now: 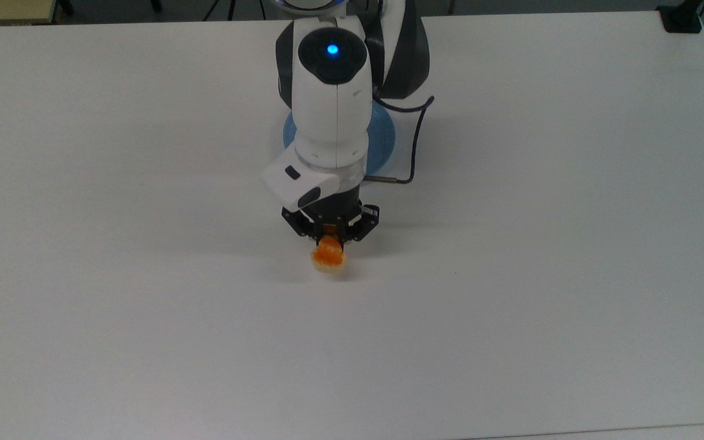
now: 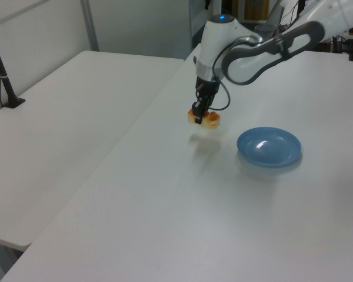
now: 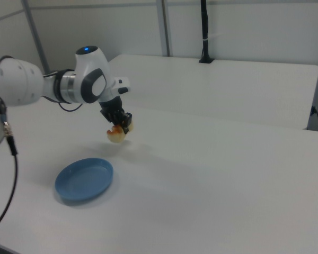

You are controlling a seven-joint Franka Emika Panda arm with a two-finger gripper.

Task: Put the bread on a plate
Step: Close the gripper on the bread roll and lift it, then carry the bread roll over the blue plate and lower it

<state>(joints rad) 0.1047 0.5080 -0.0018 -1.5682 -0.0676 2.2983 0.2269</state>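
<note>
One gripper (image 2: 198, 114) is closed on the bread (image 2: 205, 119), hanging above the table (image 2: 165, 205) beside the plate (image 2: 268, 147). It should travel level, then lower over the plate's middle before opening.

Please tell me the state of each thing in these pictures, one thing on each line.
Small oblong orange-brown loaf of bread: gripped, lifted clear of the table, its shadow below it.
Round light-blue shallow plate: resting flat on the table, nothing on it.
Black two-finger pincer: shut on the bread, pointing down.
White table: bearing the plate.
</note>
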